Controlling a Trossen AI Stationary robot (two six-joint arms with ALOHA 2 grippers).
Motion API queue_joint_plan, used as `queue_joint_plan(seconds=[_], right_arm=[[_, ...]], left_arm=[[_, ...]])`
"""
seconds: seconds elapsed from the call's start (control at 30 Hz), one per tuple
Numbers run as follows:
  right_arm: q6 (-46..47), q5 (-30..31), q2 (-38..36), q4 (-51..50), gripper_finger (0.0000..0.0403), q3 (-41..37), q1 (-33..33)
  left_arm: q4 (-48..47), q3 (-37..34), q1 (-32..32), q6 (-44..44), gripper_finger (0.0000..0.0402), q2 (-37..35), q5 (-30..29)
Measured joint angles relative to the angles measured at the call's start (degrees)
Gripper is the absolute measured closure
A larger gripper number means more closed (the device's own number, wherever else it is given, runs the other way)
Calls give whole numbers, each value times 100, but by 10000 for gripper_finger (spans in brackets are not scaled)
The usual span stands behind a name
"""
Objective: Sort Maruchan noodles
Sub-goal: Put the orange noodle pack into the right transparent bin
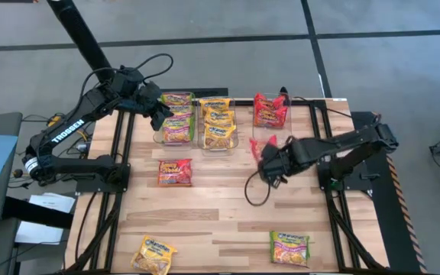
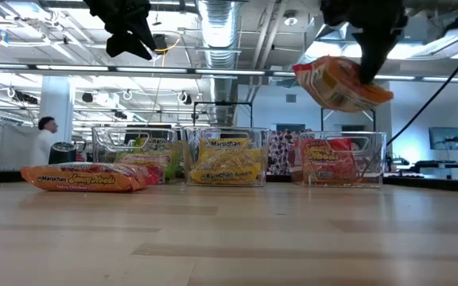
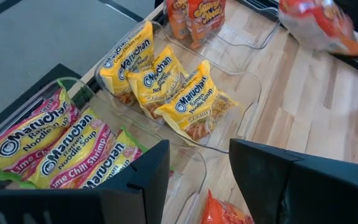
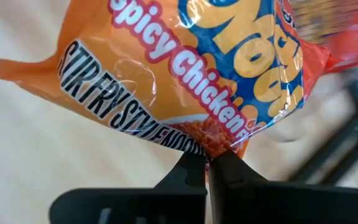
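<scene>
My right gripper (image 1: 269,162) (image 2: 370,70) (image 4: 208,163) is shut on a red-orange noodle packet (image 1: 264,147) (image 2: 337,83) (image 4: 185,68), in the air near the red-orange bin (image 1: 270,111). My left gripper (image 1: 161,114) (image 2: 132,38) (image 3: 199,157) hangs open and empty above the bin of green-and-pink packets (image 1: 176,120) (image 3: 55,149). The middle bin holds yellow packets (image 1: 218,122) (image 3: 166,84). Three packets lie flat on the table: a red-orange one (image 1: 175,173) (image 2: 82,177), a yellow one (image 1: 153,254) and a green one (image 1: 290,247). My right gripper pinches the red-orange packet at its crimped edge (image 4: 214,140) between the two fingertips, which come at it from above, pointing down. The packet is lifted well clear of the table. It sticks out sideways from the fingers, tilted (image 2: 324,79).
Three clear bins stand in a row near the table's far edge. A black cable loop (image 1: 256,191) hangs over the wood from the right arm. Black rails (image 1: 121,191) run along both sides. A person (image 2: 46,137) stands in the room behind.
</scene>
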Motion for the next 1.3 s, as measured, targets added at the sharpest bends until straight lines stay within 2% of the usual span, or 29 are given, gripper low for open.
queue_joint_plan(seconds=[0.3, 0.57, 0.7, 0.97, 1.3], right_arm=[[-1315, 991, 17, -78, 398, 45, -1646], [-2051, 1170, 17, 708, 398, 22, -2959], [-2360, 1163, 23, 1452, 398, -308, -3186], [-2550, 1140, 24, 2124, 398, -1099, -3522], [-2840, 606, 20, 2970, 398, -1726, -3591]], left_arm=[[-6, 0, 0, -67, 248, 0, 1], [-14, 0, 0, -265, 248, 0, 2], [-14, 0, 0, -277, 248, 0, 2], [-14, 0, 0, -371, 248, 0, 0], [-14, 0, 0, -478, 248, 0, -191]])
